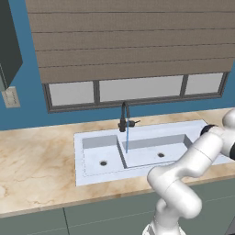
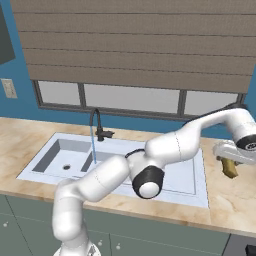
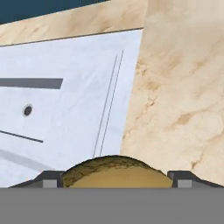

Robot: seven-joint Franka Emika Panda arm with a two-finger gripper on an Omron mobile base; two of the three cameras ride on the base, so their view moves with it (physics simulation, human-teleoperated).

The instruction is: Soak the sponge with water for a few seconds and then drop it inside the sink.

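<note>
Claw: gripper [image 2: 230,167] hangs over the marble counter [image 2: 235,200] to the right of the sink, fingers closed around the sponge; the hand view shows both dark tips flanking the block.
Sponge: yellow-orange block [image 2: 230,168] held between the fingers, clear of the counter as far as can be judged; in the hand view its rough brownish top [image 3: 114,171] sits between the tips.
Sink: pale grey-white double basin [image 1: 87,137] set in the counter, narrow basin on the left, wider basin on the right, each with a small round drain.
Faucet: dark slim spout [image 1: 124,117] at the back rim, between the basins.
Water: thin pale-blue stream [image 1: 127,140] falling straight from the spout into the wider basin near the divider; tap is running.
Sponge relative to water: well apart; the sponge is beyond the sink's right edge, the stream is near the divider.
Arm: white links reach across the front of the sink to the right.
Backdrop: window [image 1: 133,88] with a brown blind above, blue wall.
Progress, done: sponge is gripped and water is on, by the look of things.
Progress, left: carry the sponge under the stream, hold it there a few seconds, then release it into a basin.
Stage, judged: early to middle; soaking not yet begun.
</note>
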